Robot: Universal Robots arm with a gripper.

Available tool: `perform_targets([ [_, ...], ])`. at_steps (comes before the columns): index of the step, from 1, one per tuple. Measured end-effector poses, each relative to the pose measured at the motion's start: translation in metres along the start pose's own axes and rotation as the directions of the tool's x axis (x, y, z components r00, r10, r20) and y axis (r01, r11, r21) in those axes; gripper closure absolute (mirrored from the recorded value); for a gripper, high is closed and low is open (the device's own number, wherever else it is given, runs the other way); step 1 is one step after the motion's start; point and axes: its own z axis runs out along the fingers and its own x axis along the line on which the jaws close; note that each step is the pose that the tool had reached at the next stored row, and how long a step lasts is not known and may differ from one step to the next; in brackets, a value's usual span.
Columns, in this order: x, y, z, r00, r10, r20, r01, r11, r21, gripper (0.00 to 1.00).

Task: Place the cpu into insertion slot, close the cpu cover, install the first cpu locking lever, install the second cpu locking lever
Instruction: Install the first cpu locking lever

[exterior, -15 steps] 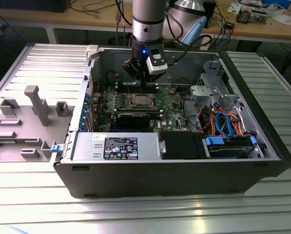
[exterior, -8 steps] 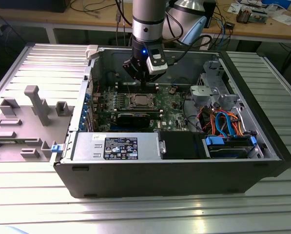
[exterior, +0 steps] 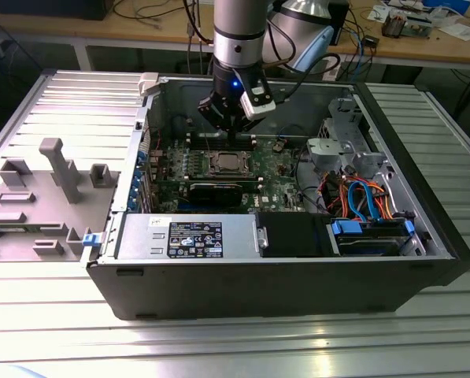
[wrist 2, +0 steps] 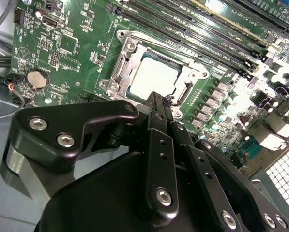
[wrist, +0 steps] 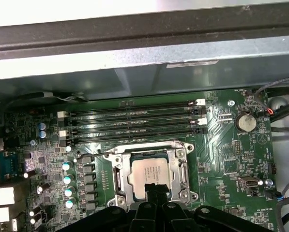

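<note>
Exterior view, gripper: the gripper (exterior: 233,134) hangs inside the open computer case (exterior: 282,276), over the motherboard (exterior: 278,177).
Exterior view, cpu: the cpu (exterior: 227,164) lies flat at six o'clock of the fingertips, near them. I cannot tell from here whether they touch.
Second wrist view, jaws: the two black fingers are pressed together with no gap, and I see nothing clamped between them.
Second wrist view, tip: it sits at the edge of the insertion slot (wrist 2: 130,44), just beside the cpu's bright top.
Second wrist view, cover: the cpu cover (wrist 2: 126,67) looks to be lying down around the chip, which shows through its cut-out.
First wrist view, seat: the cpu sits square in the slot, between the memory slots (wrist: 134,121) and the fingertips. The coin battery (wrist: 246,122) is well apart.
First wrist view, levers: I cannot tell whether they are latched.
Handling, cpu: probably light, stiff and smooth on top, with a delicate underside. It is best taken by two opposite edges and never pressed hard.
Handling, cover: it looks like thin, stiff sheet metal, likely hinged on one side, so a push on the free edge is the sound hold.
Handling, risk: a closed tip could slip off the metal onto the board's parts.
</note>
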Motion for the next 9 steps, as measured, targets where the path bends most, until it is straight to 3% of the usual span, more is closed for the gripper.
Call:
perform_targets([
  [9,0.0028,-0.0003,0.0000,1.0000,0.000,0.0000,0.000,1.0000,0.0000,0.89],
])
